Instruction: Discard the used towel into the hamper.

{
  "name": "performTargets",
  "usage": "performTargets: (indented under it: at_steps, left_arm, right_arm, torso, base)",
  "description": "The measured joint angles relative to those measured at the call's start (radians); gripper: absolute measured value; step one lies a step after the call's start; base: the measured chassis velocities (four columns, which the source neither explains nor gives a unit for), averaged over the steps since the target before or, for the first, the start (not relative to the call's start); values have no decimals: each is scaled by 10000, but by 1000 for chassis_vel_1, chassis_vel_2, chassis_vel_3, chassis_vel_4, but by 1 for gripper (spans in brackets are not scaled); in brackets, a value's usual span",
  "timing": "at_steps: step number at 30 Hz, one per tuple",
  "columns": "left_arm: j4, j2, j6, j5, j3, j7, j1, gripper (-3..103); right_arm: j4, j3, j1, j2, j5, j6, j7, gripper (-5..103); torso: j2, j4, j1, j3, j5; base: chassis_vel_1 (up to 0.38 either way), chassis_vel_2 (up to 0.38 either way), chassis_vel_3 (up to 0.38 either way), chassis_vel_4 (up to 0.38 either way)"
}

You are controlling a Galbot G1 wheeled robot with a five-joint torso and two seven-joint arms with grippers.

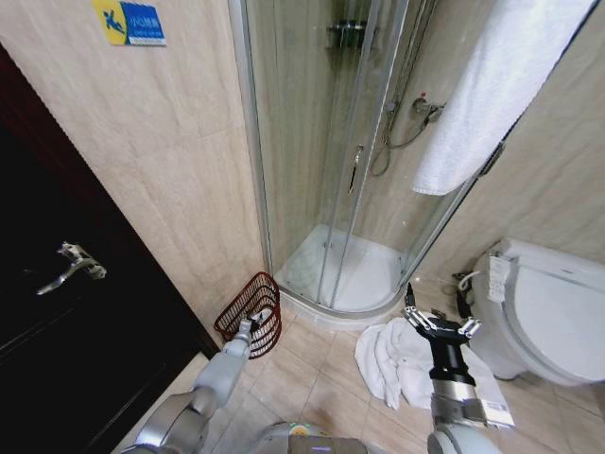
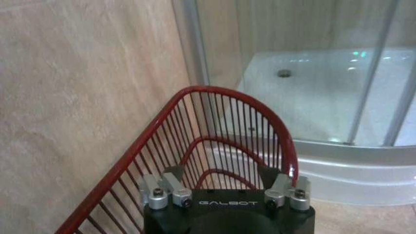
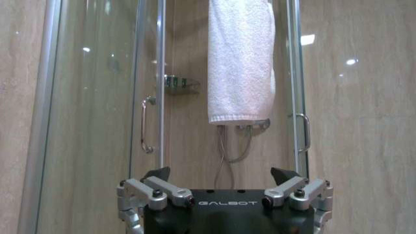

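The hamper [image 1: 253, 310], a dark red wire basket, stands on the floor against the beige wall beside the shower. In the left wrist view its rim [image 2: 215, 90] arches close in front. My left gripper [image 1: 248, 325] hangs at the hamper's near side, open [image 2: 222, 173] and holding nothing. A crumpled white towel [image 1: 395, 361] lies on the floor tiles between the shower and the toilet. Just above that towel my right gripper [image 1: 438, 324] is raised with its fingers spread, open [image 3: 221, 173] and empty, facing the shower wall.
A second white towel [image 1: 496, 85] hangs over the glass shower enclosure [image 1: 350, 170], also seen as the hanging towel [image 3: 240, 58]. A white toilet [image 1: 548, 307] stands at the right. A dark door with a lever handle [image 1: 71, 265] is on the left.
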Motion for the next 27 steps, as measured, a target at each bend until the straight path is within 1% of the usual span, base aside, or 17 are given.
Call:
performTargets:
  at_steps: [3,4,5,7,8,11,12,13,14,16,17,20,21,22,24,25,27]
  left_arm:
    - [-993,373,-216,-55,76,88,631,91]
    - [-993,373,-216,-55,76,88,631,91]
    - [-1408,513,-219,-140,90,106,860,96]
    - [-2637,905,-131,-492,-9,133,1505,100]
    - [-2637,905,-131,-492,-9,133,1505,100]
    - [-4428,1476,354,-1261,-369,140,2473,100]
    - [-5337,1754,637,-1617,-590,155,3013,100]
    - [-5337,1754,637,-1617,-590,155,3013,100]
    - [-6052,1958,789,-1828,-860,174,3490,100]
    - [-7084,2267,974,-2120,-1413,251,4319,100]
    - [-7084,2267,974,-2120,-1413,251,4319,100]
    - [-8712,2622,1064,-2666,-2572,489,5646,100]
    - [-8712,2622,1064,-2666,-2572,489,5646,100]
    - [-9133,2657,1094,-2847,-2839,505,5917,100]
    - [-10402,2671,1230,-3397,-3430,492,6652,100]
    - [-10402,2671,1230,-3397,-3430,492,6652,100]
    - [-11381,2615,1334,-3682,-3707,378,7220,100]
  right_arm:
    - [11,-63,-23,13,-64,-1,-17,100]
    - [11,-63,-23,13,-64,-1,-17,100]
    - [26,-66,-29,13,-66,0,-22,100]
    - [60,-65,-9,21,-32,-22,-35,100]
    - [60,-65,-9,21,-32,-22,-35,100]
    - [77,-35,56,17,94,-139,-23,100]
    - [82,-35,86,5,110,-182,-19,100]
    - [82,-35,86,5,110,-182,-19,100]
    - [85,-45,114,-12,113,-207,-20,100]
    - [85,-53,157,-71,112,-223,-26,100]
    - [85,-53,157,-71,112,-223,-26,100]
    - [122,-25,220,-214,177,-348,102,100]
    - [122,-25,220,-214,177,-348,102,100]
    - [168,-6,245,-237,212,-393,138,100]
    - [361,61,254,-280,275,-499,224,100]
    - [361,61,254,-280,275,-499,224,100]
    - [583,143,241,-315,296,-625,291,100]
  torso:
    - [0,0,0,0,-1]
    - [0,0,0,0,-1]
    - [0,1,0,0,-1]
    - [0,1,0,0,-3]
    - [0,1,0,0,-3]
    - [0,-1,0,-1,-2]
    - [0,2,0,0,-2]
    - [0,2,0,0,-2]
    - [0,-1,0,-1,1]
    - [0,2,-1,-1,-2]
    - [0,2,-1,-1,-2]
    - [-2,4,-1,-1,0]
    - [-2,4,-1,-1,0]
    - [-2,3,-1,-1,1]
    - [-2,0,-1,0,1]
    - [-2,0,-1,0,1]
    - [-2,-1,-1,-1,0]
  base:
    - [0,0,0,0]
    - [0,0,0,0]
    - [0,0,0,0]
    - [0,0,0,0]
    - [0,0,0,0]
    - [0,0,0,0]
    - [0,0,0,0]
    - [0,0,0,0]
    - [0,0,0,0]
    - [0,0,0,0]
    - [0,0,0,0]
    - [0,0,0,0]
    - [0,0,0,0]
    - [0,0,0,0]
    - [0,0,0,0]
    - [0,0,0,0]
    - [0,0,0,0]
